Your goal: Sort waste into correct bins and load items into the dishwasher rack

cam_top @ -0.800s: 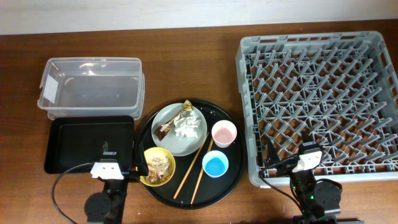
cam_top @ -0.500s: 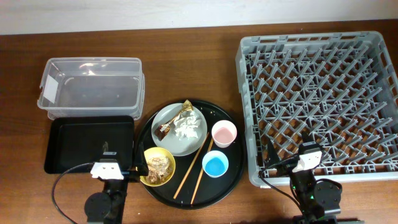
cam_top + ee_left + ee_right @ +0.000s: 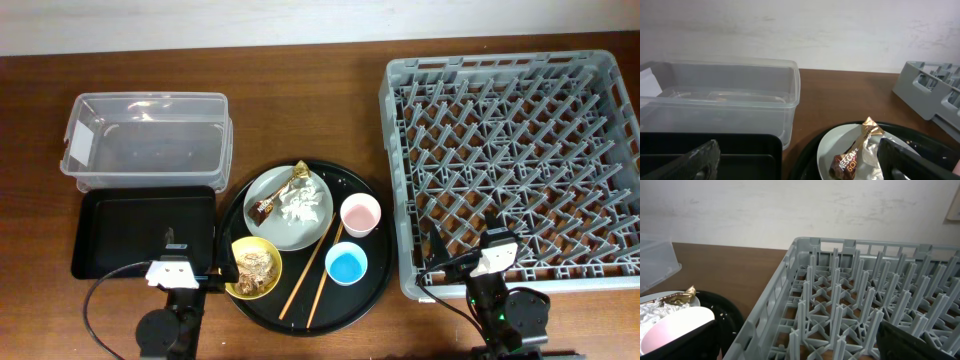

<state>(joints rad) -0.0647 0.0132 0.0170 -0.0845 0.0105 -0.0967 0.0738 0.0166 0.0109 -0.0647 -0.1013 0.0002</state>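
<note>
Wrapper (image 3: 280,192) and tissue (image 3: 298,208) lie on the plate (image 3: 290,238), mid-tabletop (image 3: 300,110). From the left come the clear tub (image 3: 147,140), the black tray (image 3: 140,230), then my left gripper (image 3: 799,145), spread wide and empty. I judge it the nearer arm. The wrapper sits ahead and to its right, long axis diagonal. Far right, my right gripper (image 3: 797,329), also spread, faces the rack (image 3: 392,180).

The wooden tabletop (image 3: 300,110) carries 4 things: a tub (image 3: 150,97), a black tray (image 3: 130,235) just beside it, a round tray (image 3: 347,181) and a rack (image 3: 515,160).
</note>
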